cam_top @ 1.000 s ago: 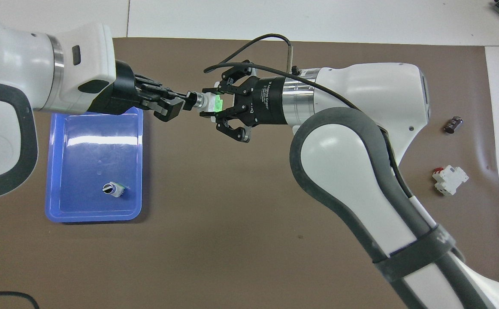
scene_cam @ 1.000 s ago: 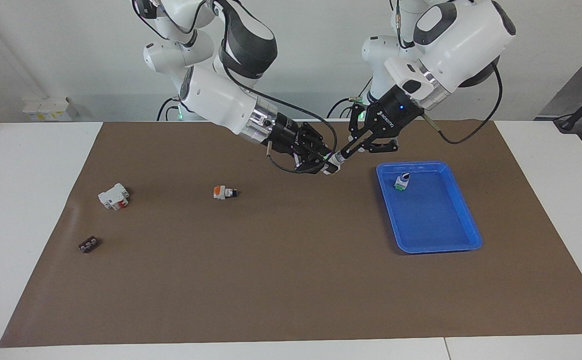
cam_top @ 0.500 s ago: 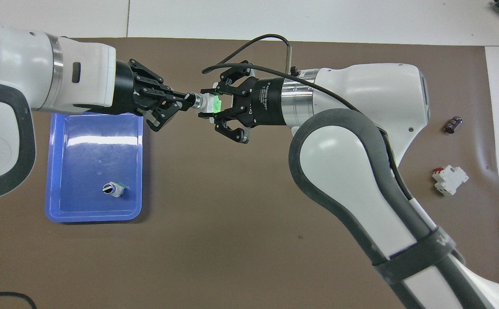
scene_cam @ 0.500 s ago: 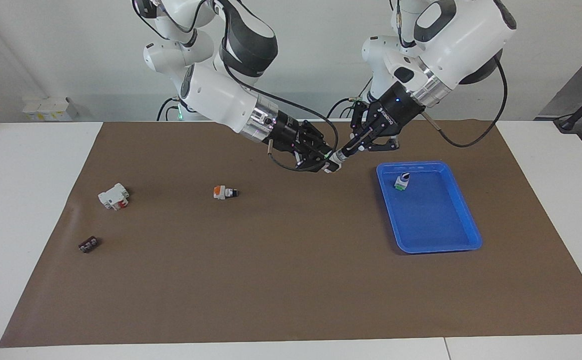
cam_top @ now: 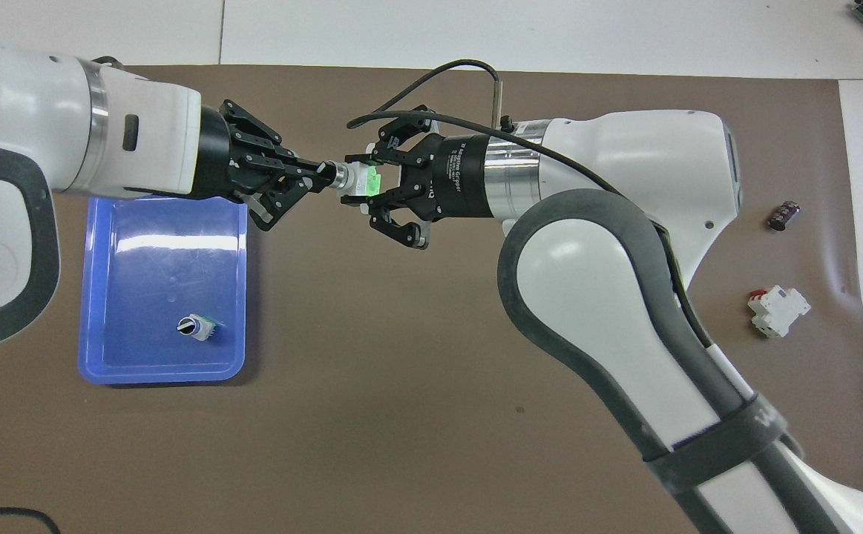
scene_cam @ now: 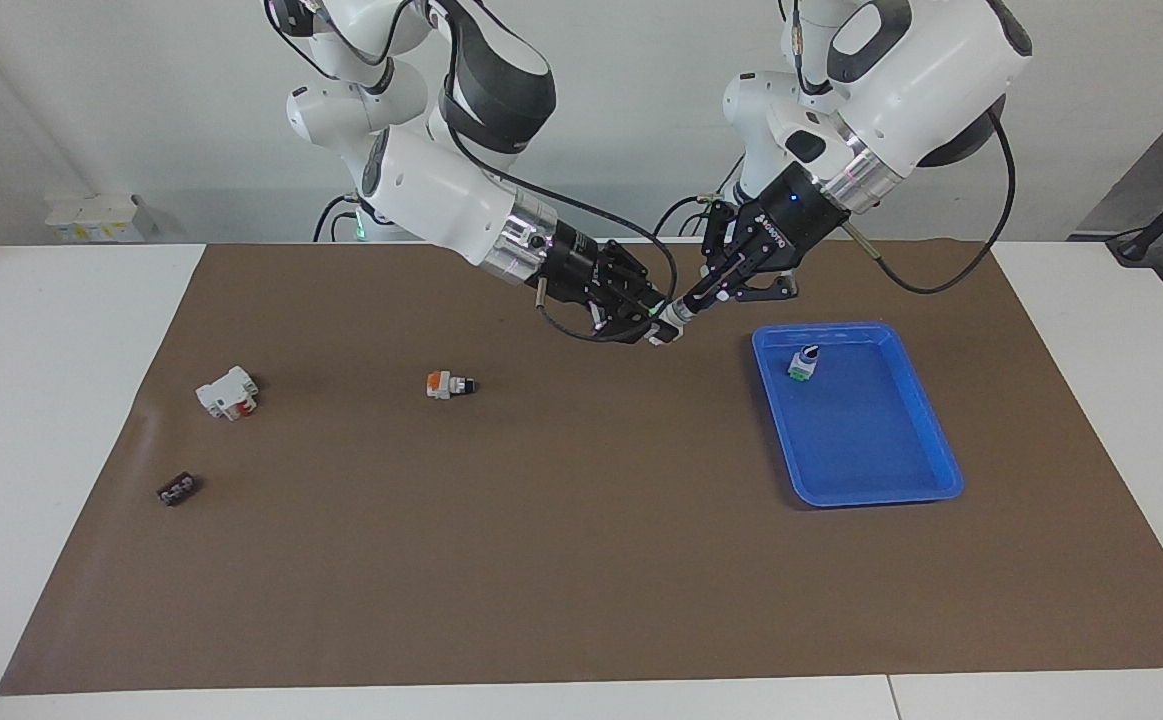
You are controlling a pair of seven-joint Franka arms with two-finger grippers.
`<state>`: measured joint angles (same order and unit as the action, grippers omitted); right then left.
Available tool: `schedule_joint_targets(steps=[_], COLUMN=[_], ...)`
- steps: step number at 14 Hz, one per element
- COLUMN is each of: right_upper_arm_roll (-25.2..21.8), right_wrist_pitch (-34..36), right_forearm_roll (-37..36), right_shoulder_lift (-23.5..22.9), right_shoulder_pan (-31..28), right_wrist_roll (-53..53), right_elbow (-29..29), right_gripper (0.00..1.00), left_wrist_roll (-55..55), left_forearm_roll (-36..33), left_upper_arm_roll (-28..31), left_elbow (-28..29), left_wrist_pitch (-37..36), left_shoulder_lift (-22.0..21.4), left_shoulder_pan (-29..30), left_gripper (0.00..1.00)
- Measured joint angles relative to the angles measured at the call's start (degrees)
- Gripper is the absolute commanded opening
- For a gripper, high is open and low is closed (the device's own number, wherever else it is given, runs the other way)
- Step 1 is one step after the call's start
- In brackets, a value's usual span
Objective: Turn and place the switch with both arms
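The switch (scene_cam: 663,327) (cam_top: 358,180), white with a green base and a black knob on a silvery collar, is held in the air over the brown mat, beside the tray's end nearest the robots. My right gripper (scene_cam: 647,322) (cam_top: 373,182) is shut on its white and green body. My left gripper (scene_cam: 683,306) (cam_top: 325,170) is shut on the black knob from the tray's side. The two grippers face each other tip to tip.
A blue tray (scene_cam: 871,494) (cam_top: 156,374) toward the left arm's end holds a twin green-based switch (scene_cam: 803,362) (cam_top: 195,326). An orange-based switch (scene_cam: 448,384), a white block with red (scene_cam: 227,392) (cam_top: 778,311) and a small black part (scene_cam: 177,489) (cam_top: 784,214) lie on the mat.
The left gripper has rolled about its own axis while gripping the knob, its links now standing at another angle. Both grippers and the switch shifted slightly. Objects on the mat stayed put.
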<state>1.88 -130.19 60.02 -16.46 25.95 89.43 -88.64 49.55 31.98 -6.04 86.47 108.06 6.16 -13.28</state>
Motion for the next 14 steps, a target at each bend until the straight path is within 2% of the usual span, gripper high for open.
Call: schedule_joint_targets(steps=[14], right_upper_arm_roll=[0.1], right_wrist_pitch=[-0.1], right_forearm_roll=[0.0], right_shoulder_lift=[0.0], right_shoulder_pan=[0.2], right_wrist_roll=[0.0], right_elbow=[0.0], right_gripper=[0.00], left_wrist_roll=[0.6], left_forearm_roll=[-0.1], left_upper_arm_roll=[0.1], left_elbow=[0.0], left_wrist_pitch=[-0.5], left_shoulder_lift=[-0.2], left_shoulder_pan=[0.1], left_gripper=[0.00])
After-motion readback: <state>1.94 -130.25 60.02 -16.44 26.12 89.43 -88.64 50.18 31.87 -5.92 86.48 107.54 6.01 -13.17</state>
